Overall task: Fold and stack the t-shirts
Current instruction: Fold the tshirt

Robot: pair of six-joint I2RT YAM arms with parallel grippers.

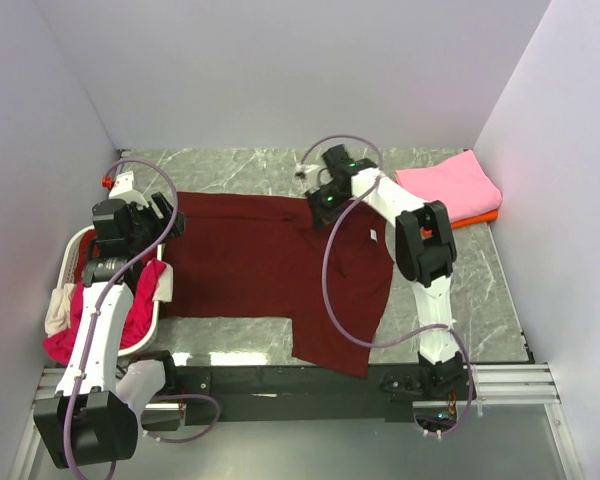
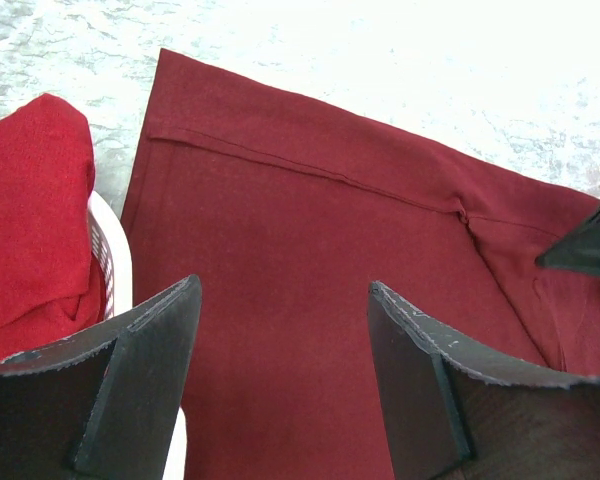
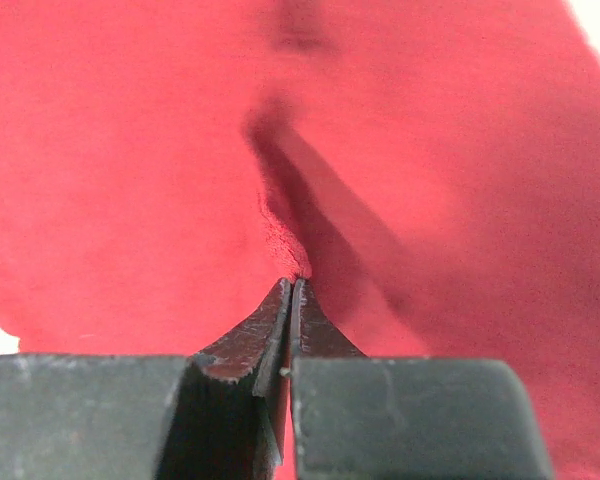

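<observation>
One maroon shirt (image 1: 240,260) lies flat mid-table for folding | right gripper (image 3: 292,285) clamped just inside its 12 o'clock edge, likely to lift | left gripper (image 2: 280,290) jaws apart over 9 o'clock edge, unengaged

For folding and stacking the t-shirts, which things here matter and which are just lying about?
Job: maroon t-shirt, pink t-shirt, orange t-shirt, magenta t-shirt, cream t-shirt.
Lying about: white basket, marble table.
</observation>
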